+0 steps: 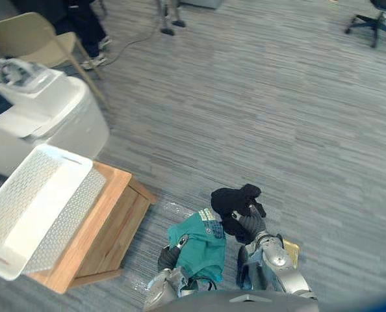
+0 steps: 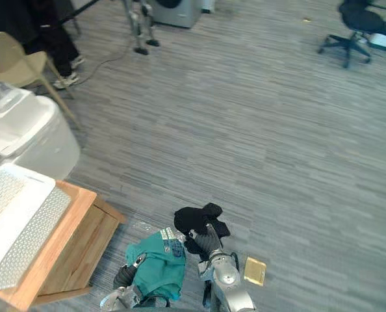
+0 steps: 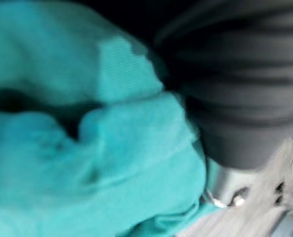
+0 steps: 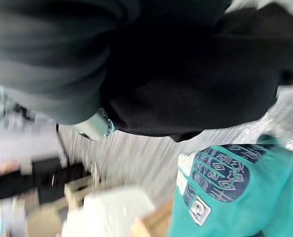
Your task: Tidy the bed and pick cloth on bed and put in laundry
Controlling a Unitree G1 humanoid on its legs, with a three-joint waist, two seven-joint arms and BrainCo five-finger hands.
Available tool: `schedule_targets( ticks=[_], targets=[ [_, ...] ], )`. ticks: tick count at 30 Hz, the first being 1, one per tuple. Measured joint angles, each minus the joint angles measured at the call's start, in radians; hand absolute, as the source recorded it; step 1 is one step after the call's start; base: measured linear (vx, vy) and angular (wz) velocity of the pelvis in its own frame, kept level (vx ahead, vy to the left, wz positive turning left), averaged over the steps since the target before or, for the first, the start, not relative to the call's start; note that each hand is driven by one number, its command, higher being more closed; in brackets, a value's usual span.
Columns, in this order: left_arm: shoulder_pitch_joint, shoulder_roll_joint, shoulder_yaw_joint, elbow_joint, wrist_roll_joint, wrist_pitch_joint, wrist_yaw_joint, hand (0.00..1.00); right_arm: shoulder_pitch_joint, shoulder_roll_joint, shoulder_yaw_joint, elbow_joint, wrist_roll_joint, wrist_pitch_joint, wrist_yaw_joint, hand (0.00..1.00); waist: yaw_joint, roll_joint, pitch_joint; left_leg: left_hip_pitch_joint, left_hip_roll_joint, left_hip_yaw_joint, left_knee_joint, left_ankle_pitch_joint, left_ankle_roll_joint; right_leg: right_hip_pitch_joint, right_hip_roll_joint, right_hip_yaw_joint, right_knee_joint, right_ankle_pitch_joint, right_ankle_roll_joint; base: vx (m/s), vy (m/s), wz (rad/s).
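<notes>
Fingers of my right hand (image 1: 251,224) are closed on a black cloth (image 1: 234,199). The black cloth hangs bunched from that hand, up off the floor (image 1: 277,117). My left hand (image 1: 169,257) grips a teal cloth (image 1: 203,250) that hangs from it. Its fingers are nearly closed on the cloth. The two cloths are just beside each other, close in front of me.

Both cloths look soft, light and floppy. I think they will not break, but a loose end could slip and drop. A good place to hold each one is the thick bunched middle, not a thin edge.

Off to my left, a white basket (image 1: 69,156) with holey sides stands on a low wooden worktop (image 1: 112,188). The basket looks empty to me. I think the cloths belong in there. A big white machine (image 1: 56,117) stands just behind the basket.
</notes>
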Motion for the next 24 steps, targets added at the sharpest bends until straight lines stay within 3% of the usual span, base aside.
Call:
schedule_targets(
  ticks=[2,4,6,7,8,10,11,12,13,16,17,19,20,21,22,23,24],
  targets=[
    [-0.009,0.003,-0.001,-0.006,-0.003,-0.001,-0.001,1.00,-0.020,-0.003,-0.008,0.012,-0.004,0.000,-0.008,1.00,0.004,0.000,0.004,-0.114,0.003,0.169,0.054,-0.119,0.008,0.083,-0.005,-0.023,-0.053,-0.021,-0.017,0.32,-0.097,0.35],
    [-0.018,0.003,0.000,-0.009,-0.025,0.000,0.000,1.00,-0.041,-0.004,-0.009,0.030,-0.004,0.001,-0.009,1.00,0.003,0.000,0.009,-0.164,-0.036,0.258,-0.015,-0.179,-0.004,0.129,-0.028,-0.051,-0.056,-0.039,0.010,0.28,0.037,0.41],
    [-0.024,0.002,-0.007,-0.010,-0.039,0.005,0.000,1.00,-0.041,-0.006,-0.014,0.034,-0.004,0.001,-0.009,1.00,0.002,-0.004,0.010,-0.164,-0.056,0.406,-0.194,-0.171,-0.003,0.172,-0.057,-0.095,-0.054,-0.061,0.040,0.31,0.098,0.58],
    [-0.023,-0.003,-0.011,-0.010,-0.039,0.010,-0.001,1.00,-0.039,-0.007,-0.014,0.035,-0.006,0.002,-0.010,1.00,0.000,0.005,0.005,-0.139,-0.054,0.570,-0.325,-0.107,0.075,0.198,-0.062,-0.128,-0.049,-0.088,0.071,0.32,0.116,0.68],
    [-0.026,0.000,-0.009,-0.013,-0.039,0.013,-0.001,1.00,-0.037,-0.002,-0.014,0.036,-0.006,0.006,-0.013,1.00,-0.007,-0.005,-0.001,-0.115,-0.059,0.634,-0.356,-0.118,0.097,0.209,-0.069,-0.145,-0.046,-0.105,0.082,0.33,0.116,1.18],
    [-0.030,-0.001,-0.007,-0.021,-0.038,0.017,-0.001,1.00,-0.037,-0.001,-0.043,0.035,-0.013,0.009,-0.018,1.00,-0.026,-0.053,-0.015,-0.064,-0.132,0.789,-0.503,-0.146,0.145,0.230,-0.117,-0.253,-0.041,-0.123,0.109,0.32,0.145,1.90],
    [-0.028,-0.003,-0.007,-0.017,-0.037,0.031,-0.001,1.00,-0.038,-0.003,-0.060,0.035,-0.023,0.010,-0.023,1.00,-0.027,-0.055,-0.017,-0.034,-0.179,0.786,-0.593,-0.172,0.193,0.240,-0.126,-0.303,-0.004,-0.129,0.125,0.31,0.164,1.80],
    [-0.022,-0.003,-0.006,-0.017,-0.036,0.037,-0.001,1.00,-0.039,-0.002,-0.064,0.035,-0.027,0.011,-0.024,1.00,-0.026,-0.056,-0.017,-0.010,-0.210,0.758,-0.648,-0.181,0.214,0.237,-0.134,-0.314,0.047,-0.139,0.138,0.37,0.184,1.83],
    [-0.021,0.006,-0.003,-0.011,-0.017,0.051,-0.001,1.00,-0.037,0.002,-0.070,0.036,-0.036,0.012,-0.023,1.00,-0.031,-0.067,-0.019,0.051,-0.277,0.688,-0.746,-0.147,0.222,0.193,-0.199,-0.312,0.276,-0.147,0.147,0.28,0.103,1.35],
    [-0.012,0.027,-0.005,-0.012,0.013,0.052,-0.001,1.00,-0.042,0.016,-0.069,0.029,-0.045,0.011,-0.011,1.00,-0.057,-0.052,-0.027,0.123,-0.300,0.560,-0.802,-0.137,0.220,0.010,-0.263,-0.197,0.713,-0.150,0.125,0.44,0.034,1.45],
    [-0.009,0.041,-0.005,-0.012,0.028,0.051,-0.001,1.00,-0.029,0.020,-0.070,0.018,-0.046,0.009,-0.008,1.00,-0.061,-0.053,-0.029,0.149,-0.301,0.504,-0.811,-0.134,0.216,-0.044,-0.263,-0.161,0.759,-0.170,0.127,0.41,-0.056,1.46],
    [-0.003,0.053,-0.005,-0.012,0.059,0.049,-0.001,1.00,-0.013,0.029,-0.070,-0.002,-0.046,0.005,-0.006,1.00,-0.074,-0.053,-0.045,0.153,-0.303,0.410,-0.817,-0.131,0.210,-0.119,-0.237,-0.083,0.685,-0.196,0.090,0.38,-0.122,1.53],
    [-0.005,0.056,-0.004,-0.009,0.075,0.048,-0.002,1.00,-0.004,0.035,-0.074,-0.018,-0.044,0.003,-0.006,1.00,-0.094,-0.055,-0.046,0.149,-0.303,0.336,-0.817,-0.125,0.201,-0.163,-0.192,0.008,0.598,-0.204,0.082,0.35,-0.169,1.69],
    [-0.007,0.056,-0.004,-0.008,0.082,0.048,-0.002,1.00,0.003,0.035,-0.077,-0.027,-0.044,0.000,-0.006,1.00,-0.102,-0.050,-0.044,0.148,-0.303,0.298,-0.817,-0.122,0.196,-0.183,-0.166,0.070,0.552,-0.211,0.092,0.31,-0.220,1.78],
    [-0.013,0.055,-0.002,0.004,0.093,0.045,-0.002,1.00,0.007,0.034,-0.085,-0.029,-0.044,-0.004,-0.007,1.00,-0.112,-0.057,-0.047,0.149,-0.303,0.234,-0.816,-0.118,0.163,-0.215,-0.117,0.199,0.457,-0.211,0.106,0.30,-0.262,1.75],
    [-0.022,0.060,0.001,0.024,0.098,0.042,-0.001,1.00,0.010,0.040,-0.090,-0.029,-0.044,-0.004,-0.012,1.00,-0.111,-0.064,-0.050,0.154,-0.314,0.189,-0.809,-0.125,0.116,-0.212,-0.099,0.297,0.321,-0.167,0.144,0.30,-0.273,1.76],
    [-0.021,0.067,0.004,0.026,0.098,0.042,-0.001,1.00,0.015,0.043,-0.089,-0.030,-0.044,-0.006,-0.014,1.00,-0.111,-0.082,-0.057,0.155,-0.331,0.172,-0.799,-0.133,0.102,-0.205,-0.112,0.329,0.236,-0.086,0.148,0.36,-0.334,1.51]
  ],
)
